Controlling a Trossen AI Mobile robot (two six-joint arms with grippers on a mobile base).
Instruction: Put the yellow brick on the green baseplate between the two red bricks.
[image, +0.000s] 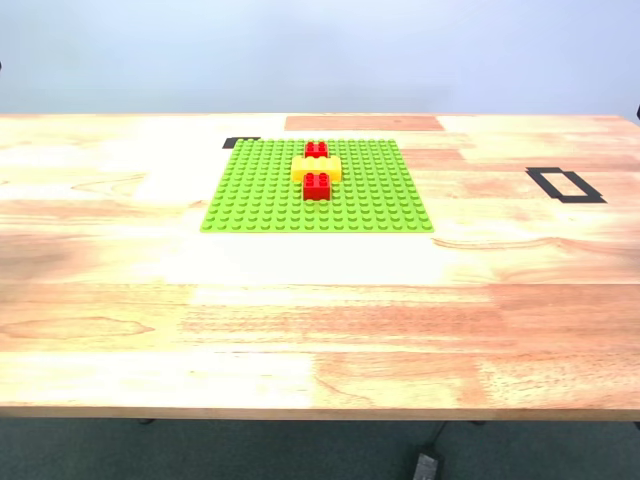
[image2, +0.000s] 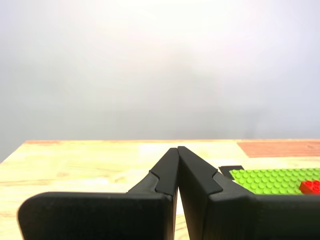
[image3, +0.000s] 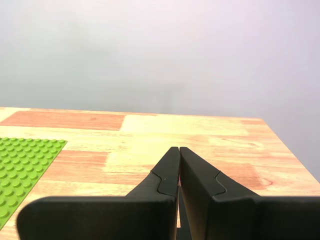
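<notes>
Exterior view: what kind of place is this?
Likely a lab test bench: a bare wooden table against a plain pale wall, black tape markers, and a staged lime-green studded plastic baseplate with bricks.

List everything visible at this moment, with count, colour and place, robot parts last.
Wooden table: one, light wood with a reddish patch at the far edge; fills the exterior view.
Flat studded green plastic baseplate: one, lime green; far centre of the table.
Rectangular studded yellow plastic brick: one, yellow-orange; on the baseplate, between the red bricks.
Small square studded red plastic bricks: two, bright red; one beyond the yellow brick, one nearer the camera.
Black tape outline: one; on the table at the exterior view's right.
Black tape piece: one; at the baseplate's far corner.
My first tool: black, shut, empty.
My second tool: black, shut, empty.
</notes>
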